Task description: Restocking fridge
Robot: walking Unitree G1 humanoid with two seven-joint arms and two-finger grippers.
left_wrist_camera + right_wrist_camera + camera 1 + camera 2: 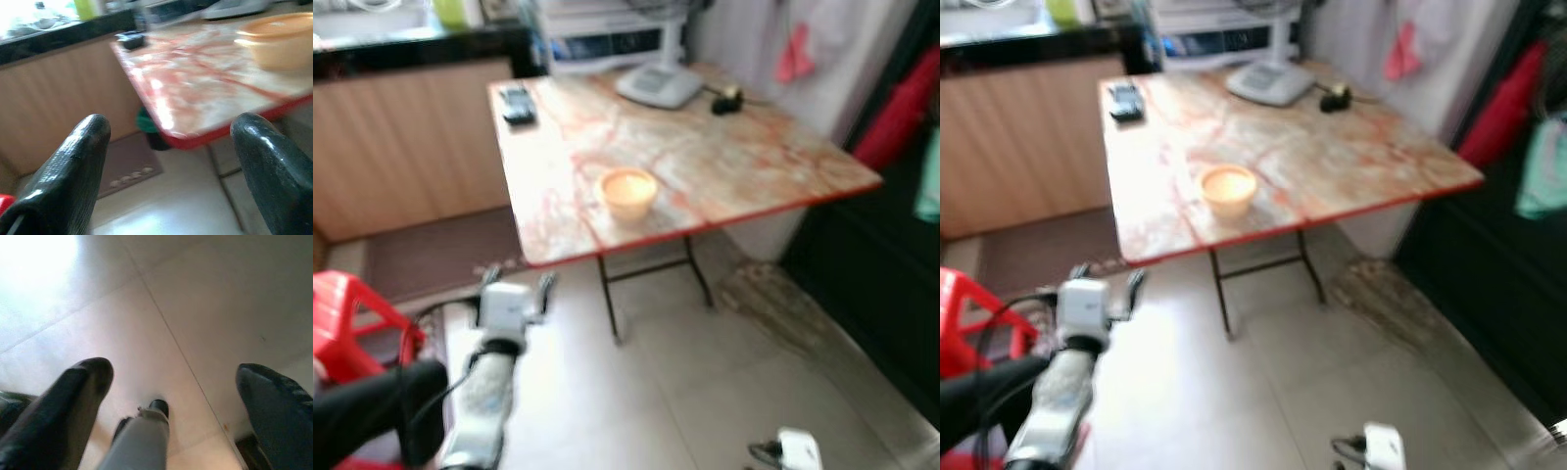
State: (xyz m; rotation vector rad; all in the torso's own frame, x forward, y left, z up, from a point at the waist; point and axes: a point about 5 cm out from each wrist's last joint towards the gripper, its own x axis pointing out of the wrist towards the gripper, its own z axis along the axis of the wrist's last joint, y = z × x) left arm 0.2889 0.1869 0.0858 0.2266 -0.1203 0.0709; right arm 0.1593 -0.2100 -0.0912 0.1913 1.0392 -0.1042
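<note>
Left gripper gapes empty toward the lidded tub on the table; right gripper hangs spread, empty; no fridge to judge progress.

Both head views are soft with motion blur. Daylight glares beyond the tabletop and sheens the floor beneath it.
</note>
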